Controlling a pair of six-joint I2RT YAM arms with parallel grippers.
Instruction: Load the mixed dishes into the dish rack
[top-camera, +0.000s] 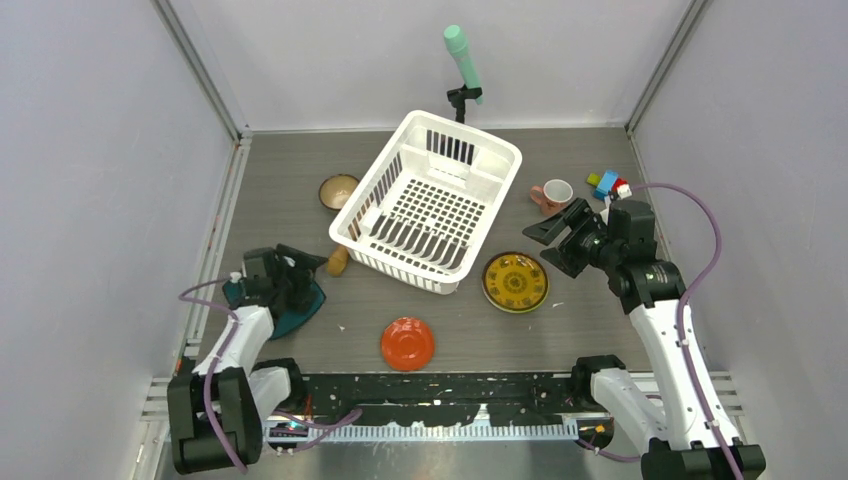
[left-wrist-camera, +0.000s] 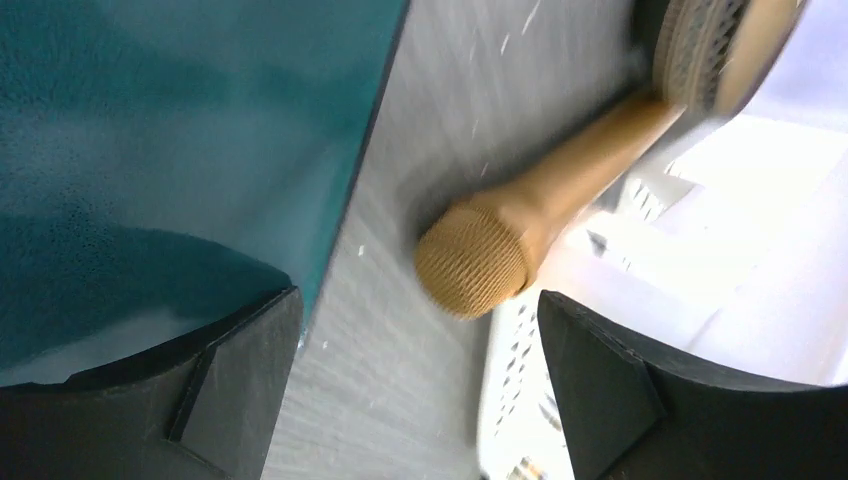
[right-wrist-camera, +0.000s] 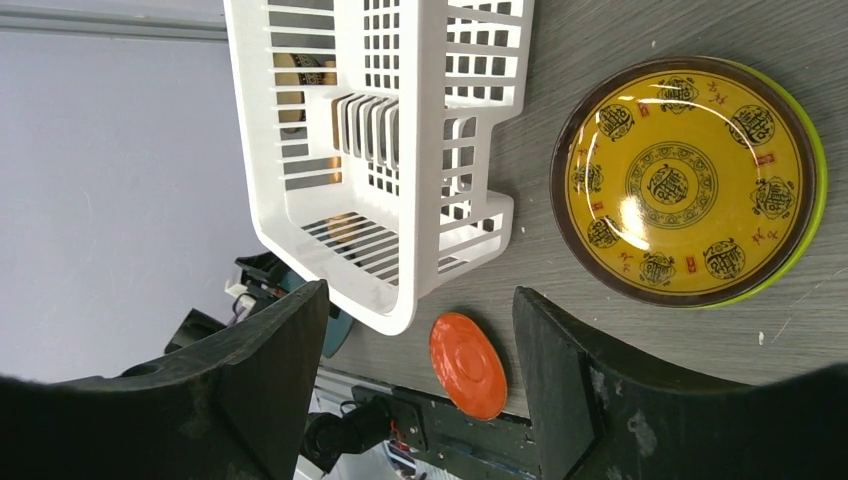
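The white dish rack (top-camera: 430, 200) stands at the table's middle, with nothing showing in it. Around it lie a small brown bowl (top-camera: 338, 190), a pink mug (top-camera: 553, 195), a yellow patterned plate (top-camera: 515, 281) and a red-orange dish (top-camera: 407, 343). My left gripper (top-camera: 308, 272) is open just above the right edge of the dark teal plate (left-wrist-camera: 150, 150), with nothing between its fingers. My right gripper (top-camera: 552, 245) hangs open and holds nothing, between the mug and the yellow plate (right-wrist-camera: 685, 180). The right wrist view also shows the rack (right-wrist-camera: 400, 150) and the red-orange dish (right-wrist-camera: 468, 365).
A tan handled thing with a mesh-textured head (left-wrist-camera: 475, 260) lies between the teal plate and the rack's near-left corner (top-camera: 337, 262). Small coloured toy blocks (top-camera: 608, 183) sit at the far right. A mint-green cylinder on a black stand (top-camera: 462, 55) rises behind the rack.
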